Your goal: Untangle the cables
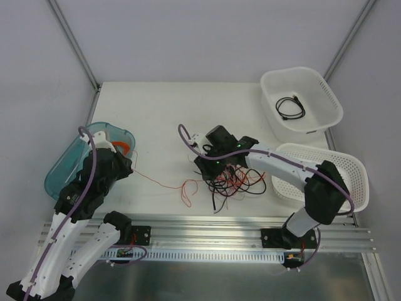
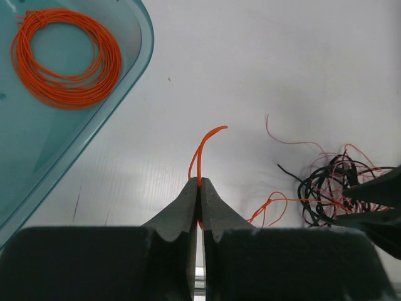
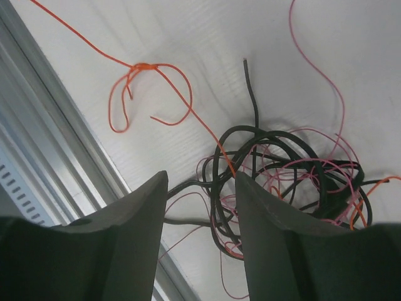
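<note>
We start with the white table (image 1: 156, 113). Two white baskets sit at its right side, and the far basket (image 1: 332, 110) holds one black cable. A teal bin (image 2: 135, 56) sits at the left with a neatly wound orange coil (image 2: 100, 88) in it. That coil suggests to us that this is where freed strands are meant to go.

The cables (image 1: 235, 179) lie as a loose black, red and orange knot near the middle of the table, toward the front edge. The right gripper (image 3: 200, 179) hangs over the knot with its jaws spread, and black loops lie in the gap between them. We judge it is there to pick a wire from the pile, though we cannot tell whether the fingers touch any wire.

The left gripper (image 2: 199, 183) is beside the bin, pinched tight on one orange wire (image 1: 156, 182) that trails across to the tangle. This looks like a drawing-out grip.

From above, the right wrist covers the top of the knot. The orange strand has a small looped knot along it, and we lose its path once it enters the black loops.
</note>
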You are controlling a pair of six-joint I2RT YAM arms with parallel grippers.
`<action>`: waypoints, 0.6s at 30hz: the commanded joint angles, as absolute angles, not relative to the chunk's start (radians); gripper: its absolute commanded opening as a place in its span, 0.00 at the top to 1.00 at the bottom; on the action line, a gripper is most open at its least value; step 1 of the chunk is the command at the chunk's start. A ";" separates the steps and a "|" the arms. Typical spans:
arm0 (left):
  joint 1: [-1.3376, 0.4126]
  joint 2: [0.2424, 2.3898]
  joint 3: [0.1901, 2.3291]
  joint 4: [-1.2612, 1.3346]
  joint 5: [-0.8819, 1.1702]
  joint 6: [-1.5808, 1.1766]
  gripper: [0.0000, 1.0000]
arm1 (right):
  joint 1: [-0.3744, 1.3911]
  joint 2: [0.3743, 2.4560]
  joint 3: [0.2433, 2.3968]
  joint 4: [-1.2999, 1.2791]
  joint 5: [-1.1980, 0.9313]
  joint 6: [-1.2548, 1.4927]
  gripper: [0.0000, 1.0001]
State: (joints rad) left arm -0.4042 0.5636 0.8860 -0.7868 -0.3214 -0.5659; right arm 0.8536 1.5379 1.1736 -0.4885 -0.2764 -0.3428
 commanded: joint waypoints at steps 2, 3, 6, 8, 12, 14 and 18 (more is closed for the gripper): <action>-0.399 0.548 0.957 -0.795 -0.292 -0.563 1.00 | 0.905 1.647 1.272 -0.506 -0.219 -0.455 0.48; -0.399 0.548 0.962 -0.796 -0.279 -0.563 1.00 | 0.926 1.690 1.282 -0.506 -0.209 -0.466 0.48; -0.399 0.545 0.963 -0.804 -0.272 -0.565 1.00 | 0.949 1.773 1.327 -0.514 -0.201 -0.486 0.48; -0.399 0.538 0.965 -0.807 -0.279 -0.563 1.00 | 0.956 1.801 1.348 -0.512 -0.218 -0.489 0.48; -0.399 0.537 0.980 -0.816 -0.294 -0.554 1.00 | 0.972 1.859 1.370 -0.515 -0.235 -0.492 0.49; -0.399 0.540 0.986 -0.819 -0.299 -0.549 1.00 | 0.979 1.873 1.370 -0.511 -0.233 -0.488 0.51; -0.399 0.542 0.996 -0.822 -0.307 -0.548 1.00 | 0.980 1.887 1.356 -0.508 -0.209 -0.485 0.58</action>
State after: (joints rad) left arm -0.4042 0.5468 0.9596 -0.8150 -0.2962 -0.5648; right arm 0.9733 1.8877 1.3300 -0.5056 -0.2192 -0.4629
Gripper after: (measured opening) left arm 0.009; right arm 0.430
